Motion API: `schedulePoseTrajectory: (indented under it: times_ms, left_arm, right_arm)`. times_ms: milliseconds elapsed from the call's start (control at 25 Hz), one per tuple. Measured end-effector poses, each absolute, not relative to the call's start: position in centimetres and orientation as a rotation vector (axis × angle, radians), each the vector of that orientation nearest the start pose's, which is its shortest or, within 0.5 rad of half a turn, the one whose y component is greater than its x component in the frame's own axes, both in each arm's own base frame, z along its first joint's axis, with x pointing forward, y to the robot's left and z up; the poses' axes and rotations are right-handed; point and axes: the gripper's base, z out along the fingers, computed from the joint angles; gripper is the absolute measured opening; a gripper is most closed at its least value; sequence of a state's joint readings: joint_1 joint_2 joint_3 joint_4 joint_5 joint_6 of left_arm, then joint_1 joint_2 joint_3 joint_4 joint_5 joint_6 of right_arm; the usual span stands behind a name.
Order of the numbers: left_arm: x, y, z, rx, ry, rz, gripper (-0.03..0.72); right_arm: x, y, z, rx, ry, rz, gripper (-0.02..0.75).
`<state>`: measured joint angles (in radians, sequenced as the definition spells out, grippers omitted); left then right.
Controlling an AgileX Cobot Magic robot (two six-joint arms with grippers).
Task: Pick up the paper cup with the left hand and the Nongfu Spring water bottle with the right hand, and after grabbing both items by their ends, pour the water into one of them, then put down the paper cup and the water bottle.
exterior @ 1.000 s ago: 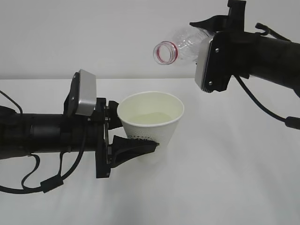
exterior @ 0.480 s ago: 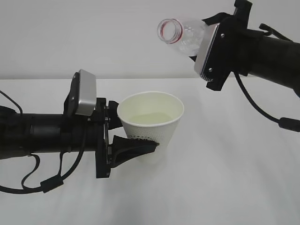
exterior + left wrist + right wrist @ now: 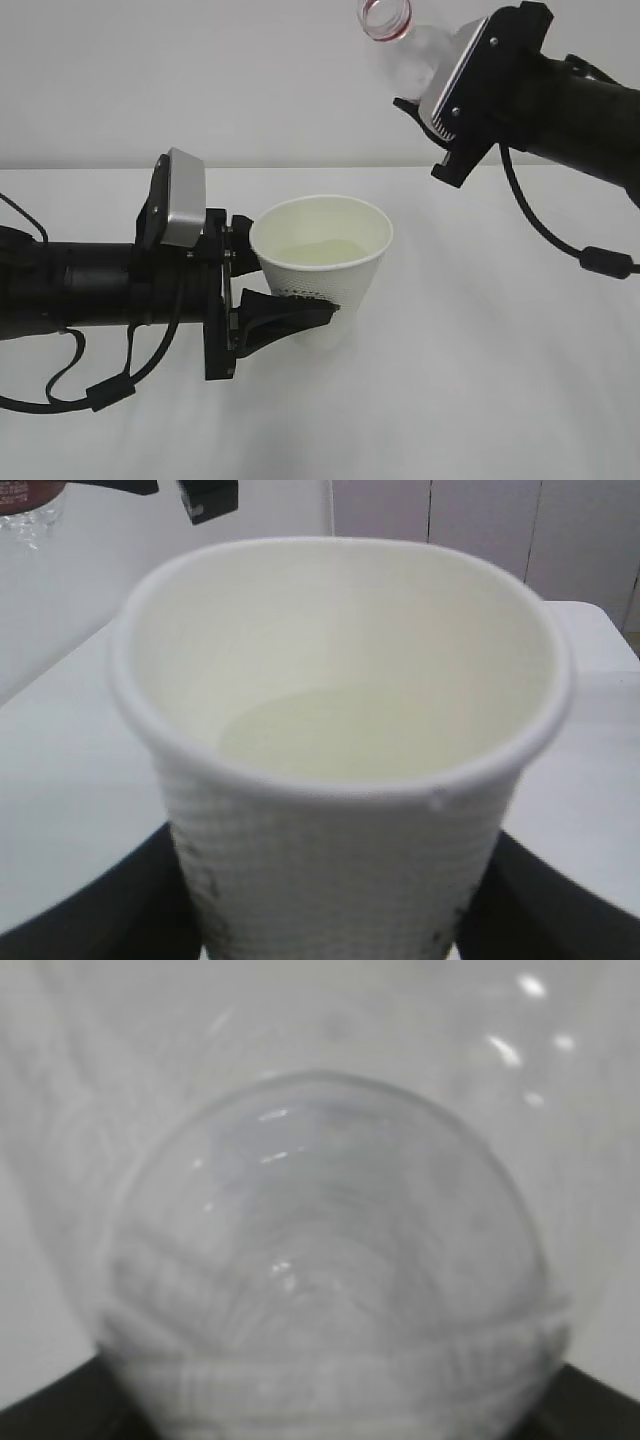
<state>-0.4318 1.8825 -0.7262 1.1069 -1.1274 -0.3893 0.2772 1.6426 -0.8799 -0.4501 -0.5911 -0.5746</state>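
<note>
The white paper cup (image 3: 322,270) is held off the table, upright, with my left gripper (image 3: 295,282) shut on its lower part; black fingers (image 3: 85,910) flank its sides in the left wrist view. Pale water (image 3: 340,730) lies in the cup's bottom. Up at the top right, my right gripper (image 3: 440,80) is shut on the base end of the clear Nongfu Spring water bottle (image 3: 410,45). The bottle tilts with its red-ringed open mouth pointing up and left, above and to the right of the cup. In the right wrist view the bottle (image 3: 320,1260) fills the picture.
The white table (image 3: 480,380) stretches below both arms, against a plain pale wall. Cables hang from both arms. A corner of the bottle (image 3: 25,500) shows at the top left of the left wrist view.
The right arm has turned the bottle from mouth pointing left and slightly down to mouth pointing up. The left arm and cup have stayed still.
</note>
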Motion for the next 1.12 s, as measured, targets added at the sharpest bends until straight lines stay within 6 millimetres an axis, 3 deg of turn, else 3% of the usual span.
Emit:
schedulePoseTrajectory:
  times_ms: [280, 1120]
  left_arm:
    - [25.47, -19.83, 15.41, 1.238, 1.384, -0.955, 0.486]
    - [25.47, -19.83, 15.41, 1.238, 1.384, -0.955, 0.486]
  right_arm:
    - [33.75, 11.63, 25.15, -1.015, 1.356, -0.221, 0.458]
    - [33.76, 11.61, 25.15, -0.885, 1.438, -0.088, 0.458]
